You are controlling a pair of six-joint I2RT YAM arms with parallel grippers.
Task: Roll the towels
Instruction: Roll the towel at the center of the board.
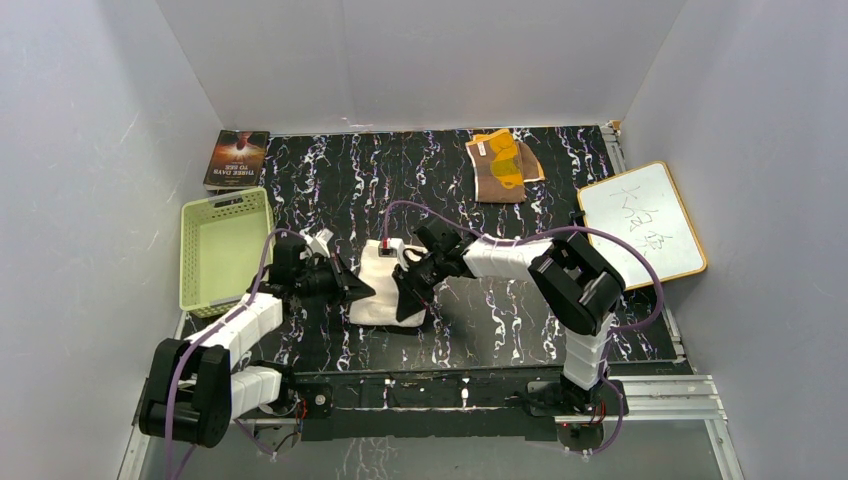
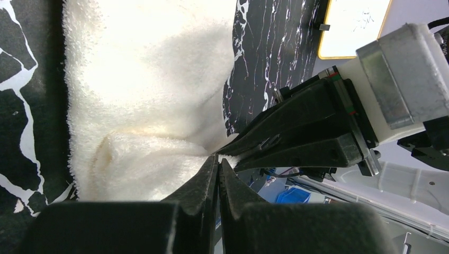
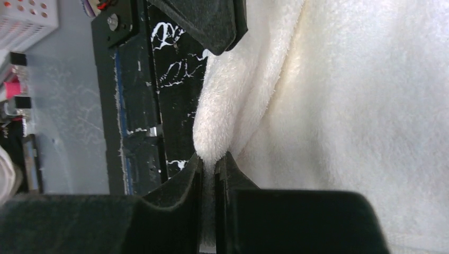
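- The left gripper (image 2: 218, 161) had its fingers pressed together, and they were shut on nothing, above the cream towel (image 2: 148, 79).
- The right gripper (image 3: 210, 159) was clamped on a raised fold of the towel's near edge, with cloth showing between its fingers.
- The two sets of fingertips were some way apart, and the pinched edge ran as a long fold from the right gripper.
- In the top view the left gripper sat at the cream towel's 9 o'clock and the right gripper at about 4 o'clock. The rest of the cloth lay flat toward 12 o'clock.
- I judged the first roll barely begun, with the edge gathered but no turn made.
- The brown towel (image 1: 503, 165) lay loosely folded at 1 o'clock, well apart and not rolled.
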